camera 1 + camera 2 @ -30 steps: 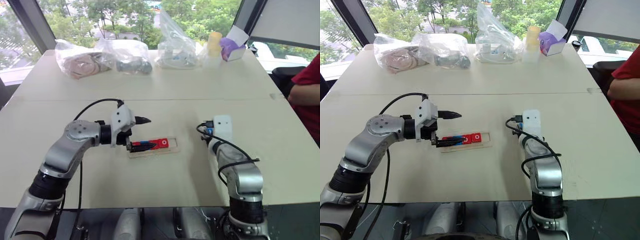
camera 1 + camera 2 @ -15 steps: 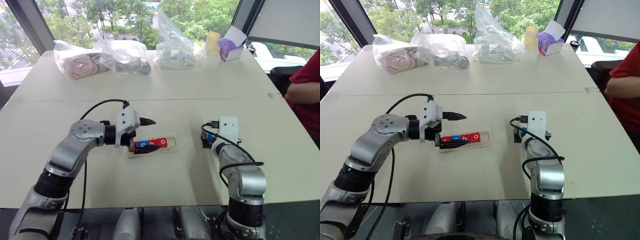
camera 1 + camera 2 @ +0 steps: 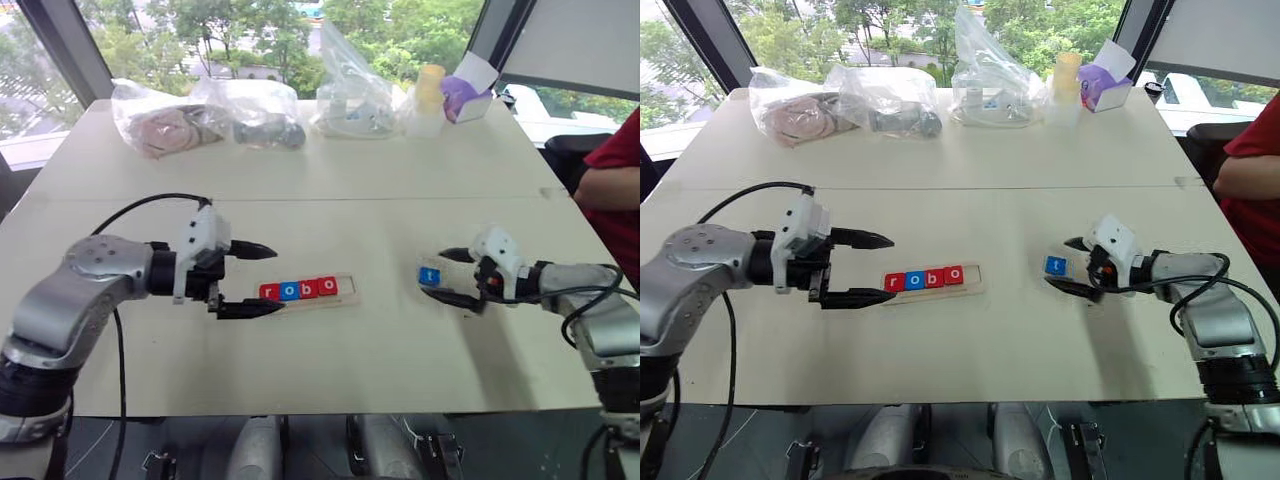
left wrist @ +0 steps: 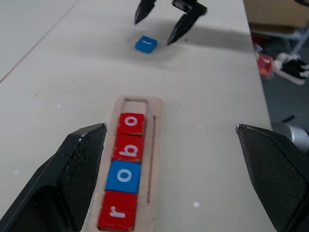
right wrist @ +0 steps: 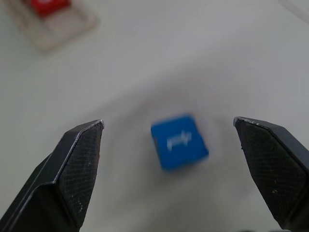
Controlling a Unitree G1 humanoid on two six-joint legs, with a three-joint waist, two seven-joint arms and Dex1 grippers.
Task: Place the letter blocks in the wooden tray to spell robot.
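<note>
The wooden tray lies mid-table with several letter blocks in it reading r, o, b, o: red r, blue o, red b, red o. Its right-end slot is bare. A blue t block lies flat on the table right of the tray. My right gripper stands open, a fingertip on either side of the t block without touching it. Just left of the tray, my left gripper is open and holds nothing.
Along the table's far edge sit clear plastic bags, a yellow-capped bottle and a purple box. A person's red sleeve is at the right edge. Bare tabletop surrounds the tray.
My right gripper swung out to the right, turned from pointing down to nearly level and opened; the t block now shows between its fingers. My left gripper drew back left off the tray, uncovering the blocks.
</note>
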